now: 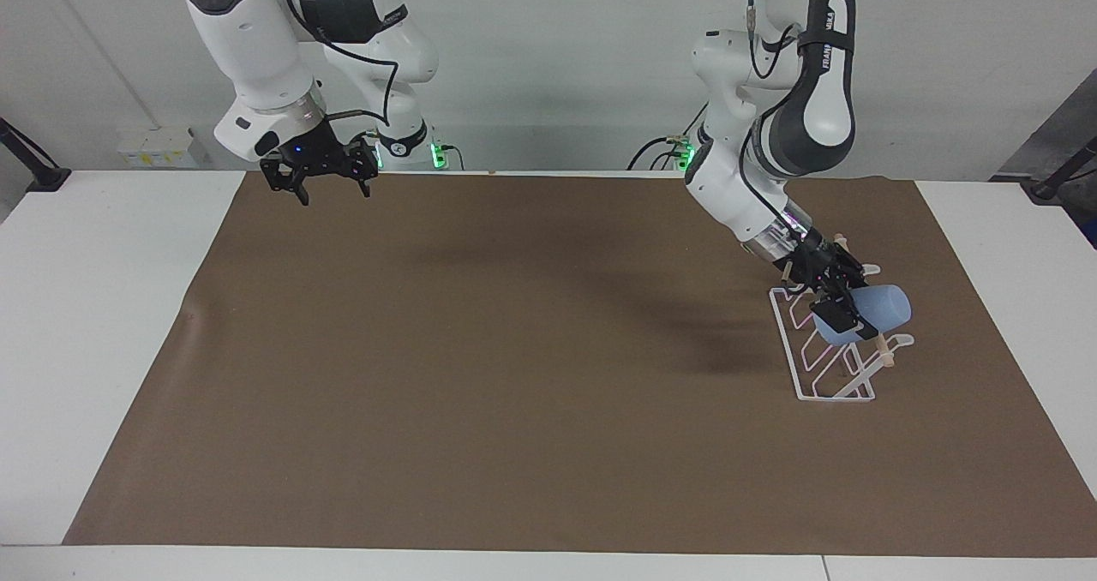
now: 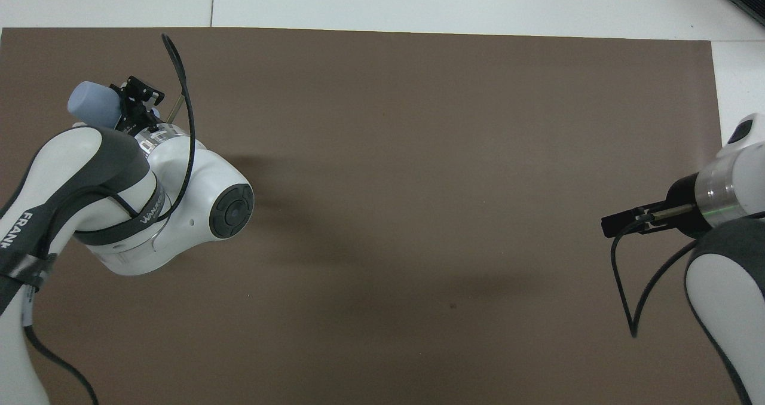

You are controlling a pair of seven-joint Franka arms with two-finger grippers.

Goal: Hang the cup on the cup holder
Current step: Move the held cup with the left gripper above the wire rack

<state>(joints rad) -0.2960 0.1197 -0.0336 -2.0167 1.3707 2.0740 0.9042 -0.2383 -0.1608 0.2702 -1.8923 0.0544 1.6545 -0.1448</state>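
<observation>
One cup (image 1: pixel 874 309), light blue, tilted, is gripped by the left end effector (image 1: pixel 838 305) over the cup holder (image 1: pixel 827 360); right end effector (image 1: pixel 322 175) is held spread wide, waiting above the bench (image 1: pixel 103 324).

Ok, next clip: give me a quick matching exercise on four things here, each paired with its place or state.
Things:
1. cup
2. cup holder
3. left gripper
4. right gripper

Places or states:
A. stands on the brown mat at the left arm's end
B. waits in the air over the mat's edge
C. tilted on its side, over the rack
D. shut on the blue tumbler

Pairs: 1-C, 2-A, 3-D, 4-B
</observation>
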